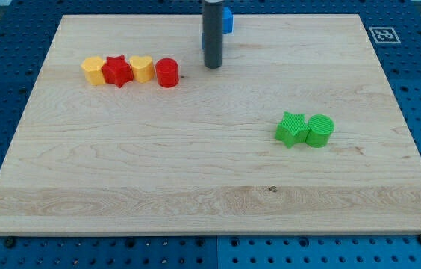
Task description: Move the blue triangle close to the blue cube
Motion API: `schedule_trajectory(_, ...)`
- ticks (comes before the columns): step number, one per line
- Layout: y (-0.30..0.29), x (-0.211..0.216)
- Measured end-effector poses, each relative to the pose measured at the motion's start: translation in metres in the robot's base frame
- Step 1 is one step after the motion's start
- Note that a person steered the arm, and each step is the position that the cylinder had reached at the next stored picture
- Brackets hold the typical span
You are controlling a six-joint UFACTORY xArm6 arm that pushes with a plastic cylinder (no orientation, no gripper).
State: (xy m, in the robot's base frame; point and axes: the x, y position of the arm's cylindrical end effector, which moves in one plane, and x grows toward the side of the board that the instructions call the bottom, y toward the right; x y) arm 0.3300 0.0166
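My tip (213, 66) rests on the wooden board near the view's top centre. A blue block (228, 19) shows just behind the rod at the top edge, mostly hidden by it; its shape cannot be made out. A second blue block shows at the rod's left edge, mostly hidden by it. The tip sits a little below and left of the first blue block, apart from it.
A row of blocks lies at the upper left: a yellow block (92, 71), a red star (118, 72), a yellow heart (142, 68) and a red cylinder (167, 73). A green star (292, 128) and a green cylinder (319, 130) touch at the right.
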Motion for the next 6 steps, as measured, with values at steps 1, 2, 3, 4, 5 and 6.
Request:
schedule_trajectory(1, 0.021, 0.0)
schedule_trajectory(2, 0.003, -0.013)
schedule_trajectory(3, -0.007, -0.029)
schedule_trajectory(4, -0.007, -0.034)
schedule_trajectory(5, -0.005, -0.032)
schedule_trajectory(6, -0.005, -0.034)
